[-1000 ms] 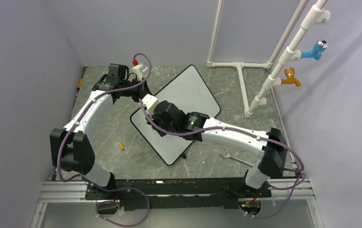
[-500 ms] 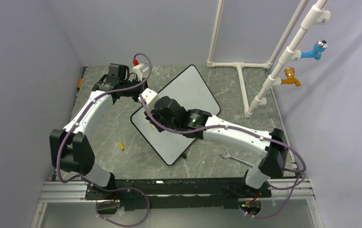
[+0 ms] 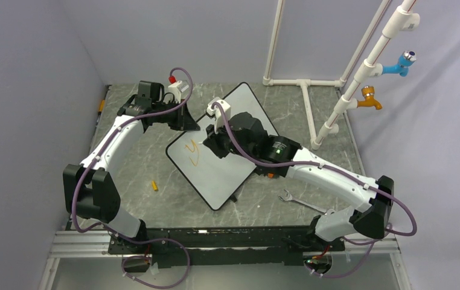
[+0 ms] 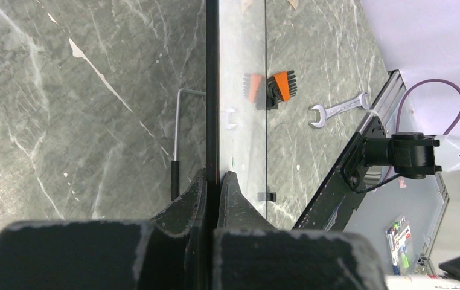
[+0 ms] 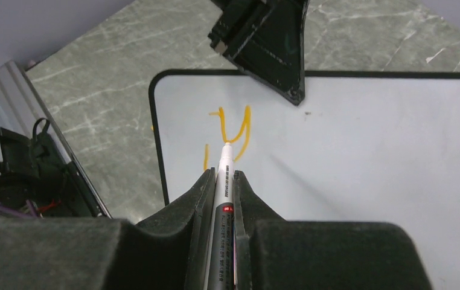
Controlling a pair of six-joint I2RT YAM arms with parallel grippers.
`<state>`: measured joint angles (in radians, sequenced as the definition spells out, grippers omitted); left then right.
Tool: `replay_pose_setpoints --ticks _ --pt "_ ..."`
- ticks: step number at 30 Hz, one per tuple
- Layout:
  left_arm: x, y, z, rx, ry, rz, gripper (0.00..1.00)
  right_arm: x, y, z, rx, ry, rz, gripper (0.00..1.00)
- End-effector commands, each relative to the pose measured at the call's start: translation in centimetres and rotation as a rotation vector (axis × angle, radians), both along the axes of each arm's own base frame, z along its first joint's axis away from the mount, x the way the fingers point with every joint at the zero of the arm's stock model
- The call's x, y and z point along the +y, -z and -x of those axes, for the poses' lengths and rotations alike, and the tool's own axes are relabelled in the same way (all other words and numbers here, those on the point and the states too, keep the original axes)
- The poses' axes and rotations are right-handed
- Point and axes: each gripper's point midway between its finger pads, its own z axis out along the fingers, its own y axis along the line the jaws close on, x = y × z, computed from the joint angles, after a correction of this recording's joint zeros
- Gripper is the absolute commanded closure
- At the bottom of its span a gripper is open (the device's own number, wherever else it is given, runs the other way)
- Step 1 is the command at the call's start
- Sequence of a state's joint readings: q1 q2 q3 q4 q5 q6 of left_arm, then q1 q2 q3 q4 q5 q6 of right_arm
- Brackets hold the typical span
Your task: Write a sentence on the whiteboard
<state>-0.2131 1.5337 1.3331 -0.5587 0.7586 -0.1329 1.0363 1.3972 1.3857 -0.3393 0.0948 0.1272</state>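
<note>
Pulled back, right fingers [image 5: 198, 199] clamped on marker [image 5: 224, 175], baring first orange letter of the sentence [image 5: 232, 128] just ahead; left fingers [image 4: 189, 205] pinching whiteboard [image 5: 366, 157] rim.

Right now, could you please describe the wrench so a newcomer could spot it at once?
Find the big whiteboard held tilted over the marbled grey table. Off its near right edge lies the wrench. It is plain silver metal with forked ends, unlike the orange-and-black brush nearby.

Lab test cell: plain partition walls [image 3: 28, 72], PVC pipe rig [image 3: 305, 82].
</note>
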Motion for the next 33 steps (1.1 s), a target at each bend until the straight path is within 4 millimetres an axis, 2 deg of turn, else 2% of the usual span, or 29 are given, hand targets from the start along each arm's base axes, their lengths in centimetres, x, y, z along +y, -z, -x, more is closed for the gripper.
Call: replay_pose_setpoints --ticks 1,6,9,15,22,33 --pt "1.8 0.5 -1.7 -0.128 -0.047 -0.138 1.00 -1.4 -0.9 -0.3 -0.033 0.035 -0.038 1.00" --pt "1.9 0.6 -1.8 -0.121 -0.052 -0.143 1.00 -3.6 0.3 -1.8 -0.030 0.100 -0.012 1.00" --pt "2.0 0.6 -1.8 -0.118 -0.057 -0.149 1.00 -4.2 1.1 -2.3 -0.021 0.109 -0.008 1.00" --pt "2.2 0.9 -1.9 -0.115 -0.068 -0.165 1.00 -2.9 1.3 -1.4 -0.030 0.000 -0.020 1.00" --pt "2.1 1.2 -1.8 -0.109 -0.063 -0.172 1.00 -1.9 1.4 -1.7 -0.048 -0.031 -0.027 1.00" --pt "1.9 1.3 -1.6 -0.111 -0.056 -0.181 1.00 -0.2 2.5 -4.1 -0.045 0.018 -0.033 1.00"
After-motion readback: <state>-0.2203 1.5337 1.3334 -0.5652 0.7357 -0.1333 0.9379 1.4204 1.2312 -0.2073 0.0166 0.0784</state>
